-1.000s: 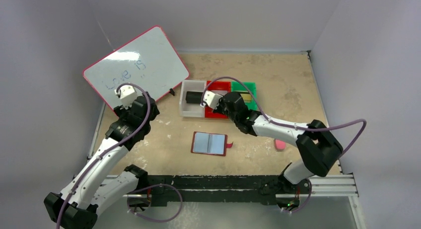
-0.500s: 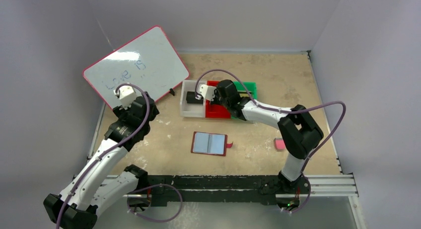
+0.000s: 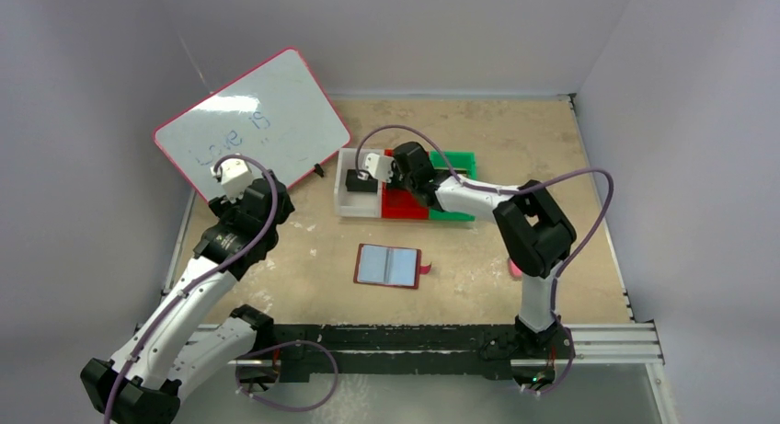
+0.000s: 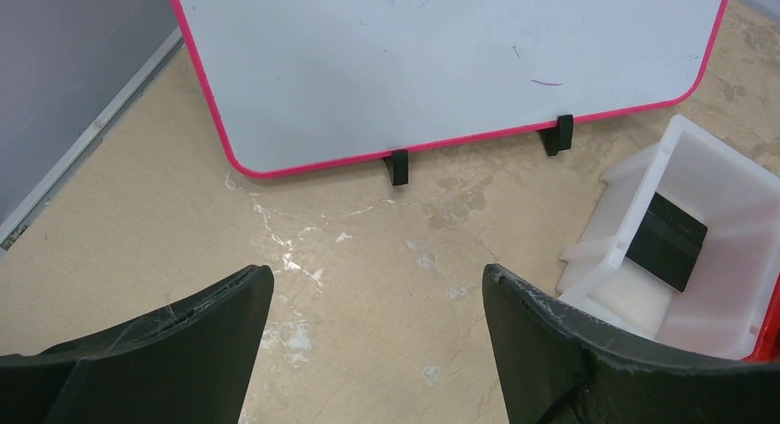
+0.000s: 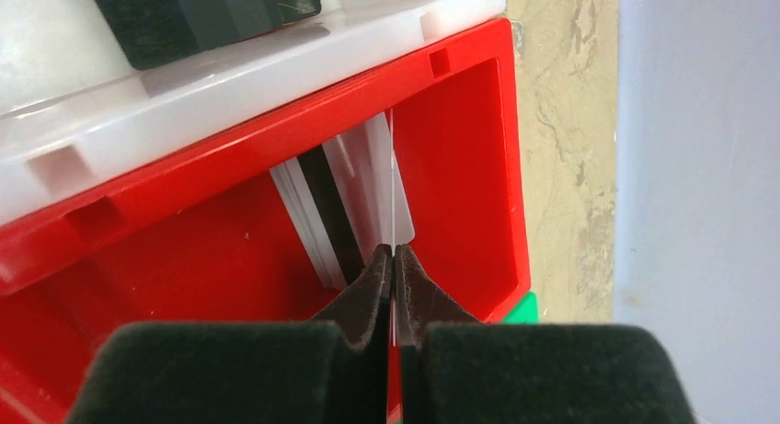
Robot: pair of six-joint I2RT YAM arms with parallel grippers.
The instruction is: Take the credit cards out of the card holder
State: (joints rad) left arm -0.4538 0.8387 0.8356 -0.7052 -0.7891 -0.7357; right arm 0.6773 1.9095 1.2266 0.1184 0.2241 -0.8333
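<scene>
The card holder [image 3: 388, 266] lies open on the table, dark red with pale blue sleeves facing up. My right gripper [image 5: 394, 250] is shut on a thin credit card [image 5: 393, 166], seen edge-on, over the red bin [image 5: 460, 157]. Pale cards with a black stripe [image 5: 336, 203] lie in that bin under it. In the top view the right gripper [image 3: 384, 171] hangs over the row of bins. A black card [image 4: 666, 240] rests in the white bin [image 4: 699, 148]. My left gripper [image 4: 377, 286] is open and empty over bare table, in front of the whiteboard.
A pink-framed whiteboard [image 3: 253, 125] stands tilted at the back left on black feet [image 4: 397, 166]. A green bin [image 3: 457, 159] sits right of the red one. A small pink block [image 3: 515, 269] lies by the right arm. Walls close in on three sides.
My right arm has moved lower and slightly toward the back, still shut on the card. The left arm and the card holder have not moved.
</scene>
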